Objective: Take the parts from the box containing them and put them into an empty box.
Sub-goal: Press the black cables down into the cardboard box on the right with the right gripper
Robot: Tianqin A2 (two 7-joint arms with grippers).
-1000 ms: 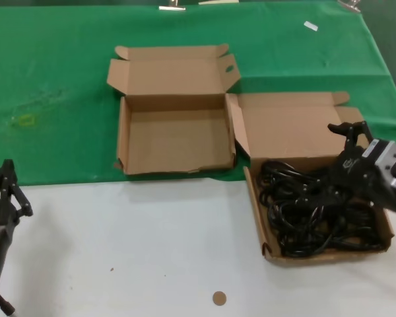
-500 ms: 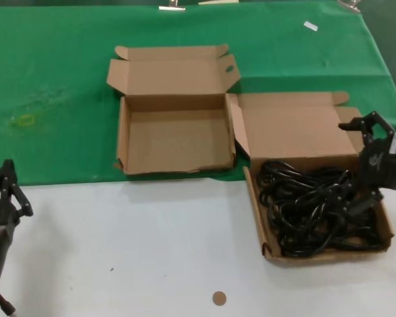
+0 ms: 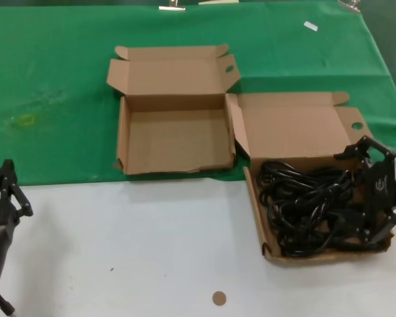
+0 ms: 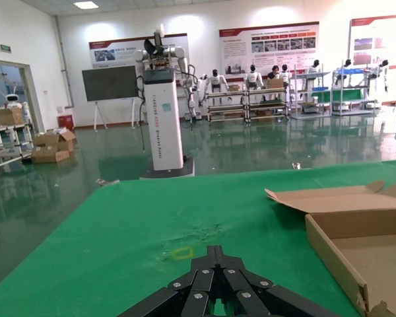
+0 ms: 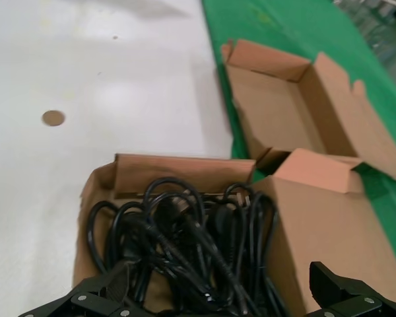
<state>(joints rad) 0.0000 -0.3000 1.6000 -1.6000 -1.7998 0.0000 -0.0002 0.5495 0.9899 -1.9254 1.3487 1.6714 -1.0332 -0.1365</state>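
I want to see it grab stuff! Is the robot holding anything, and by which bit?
Nothing yet. The right gripper is open, low over the black cords in their box. The left gripper waits, shut and empty.

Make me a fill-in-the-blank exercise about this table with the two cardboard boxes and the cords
The black cords lie in the box on the robot's ____ side.
The other box, on the green cloth, holds ____.
The ____ gripper is at the cord box.
The left gripper is parked over the ____ surface.

Answers: right; nothing; right; white
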